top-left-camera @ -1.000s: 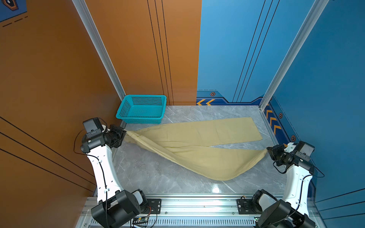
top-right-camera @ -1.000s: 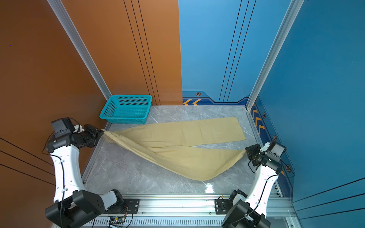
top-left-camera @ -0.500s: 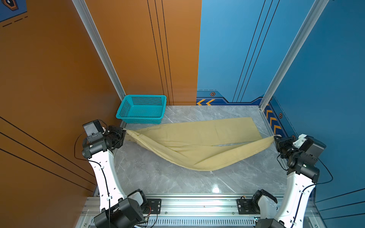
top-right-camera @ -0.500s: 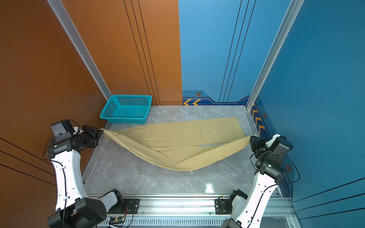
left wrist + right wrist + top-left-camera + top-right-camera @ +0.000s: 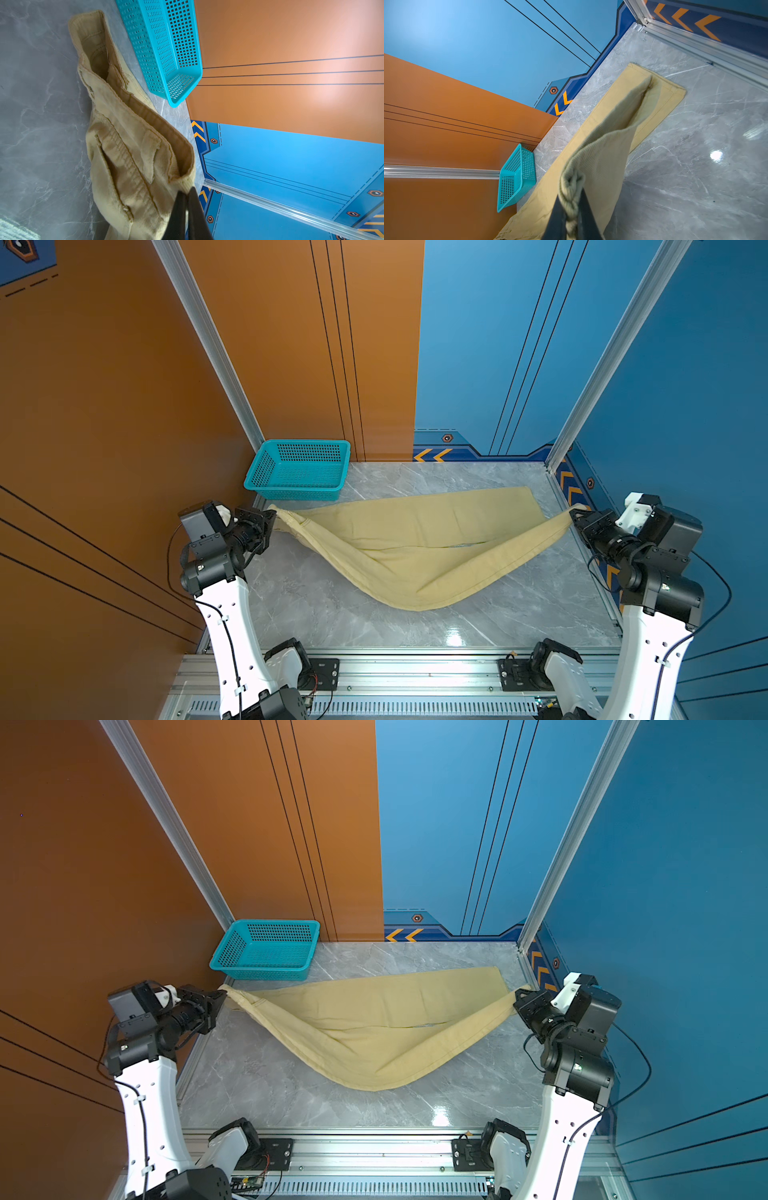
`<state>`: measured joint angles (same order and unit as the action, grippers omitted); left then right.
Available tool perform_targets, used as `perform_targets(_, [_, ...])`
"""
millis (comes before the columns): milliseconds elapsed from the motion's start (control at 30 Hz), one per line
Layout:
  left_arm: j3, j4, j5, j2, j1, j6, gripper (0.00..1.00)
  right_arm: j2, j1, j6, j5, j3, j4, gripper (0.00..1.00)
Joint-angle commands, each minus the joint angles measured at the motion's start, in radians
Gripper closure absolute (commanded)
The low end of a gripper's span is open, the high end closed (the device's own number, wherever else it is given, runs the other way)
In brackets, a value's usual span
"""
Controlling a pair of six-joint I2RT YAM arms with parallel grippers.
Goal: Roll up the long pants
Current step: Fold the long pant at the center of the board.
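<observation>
One grey marble table [image 5: 316,614] is carrying the long pants [image 5: 415,539], their long axis running side to side, waistband pointing left just beside the teal basket [image 5: 291,490]; the left gripper [image 5: 272,516] is pinching the waistband tight, the right gripper [image 5: 575,513] is clamping one raised cuff.

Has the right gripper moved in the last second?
Yes. The right gripper, shut on a leg end of the pants, has gone away from the front rail toward the back wall, taking that leg end with it.
</observation>
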<state>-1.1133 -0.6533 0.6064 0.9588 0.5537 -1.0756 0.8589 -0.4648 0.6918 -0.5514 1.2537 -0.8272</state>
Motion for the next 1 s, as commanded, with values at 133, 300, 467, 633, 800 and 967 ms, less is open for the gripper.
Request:
perform_targets(133, [-0.045,0.047,-0.088,0.11,0.047,0.008,1.0,0.213,-0.033,0.019,0.021,-0.045,0.145,1.0])
perform_targets(300, [-0.055,0.05,-0.184,0.189,0.043,0.017,1.0,0.392,0.013,0.063,0.091,0.01,0.235,1.0])
perform_targets(467, [-0.075,0.05,-0.245,0.259,0.051,0.036,1.0,0.572,0.035,0.063,0.158,0.135,0.248,1.0])
perform_targets(633, [-0.125,0.057,-0.283,0.331,0.042,0.037,1.0,0.653,0.035,0.101,0.2,0.181,0.312,1.0])
perform_targets(800, [-0.19,0.057,-0.315,0.428,0.018,0.057,1.0,0.771,0.052,0.119,0.183,0.254,0.29,1.0])
perform_targets(967, [-0.221,0.057,-0.341,0.496,0.004,0.092,1.0,0.822,0.086,0.12,0.257,0.276,0.312,1.0])
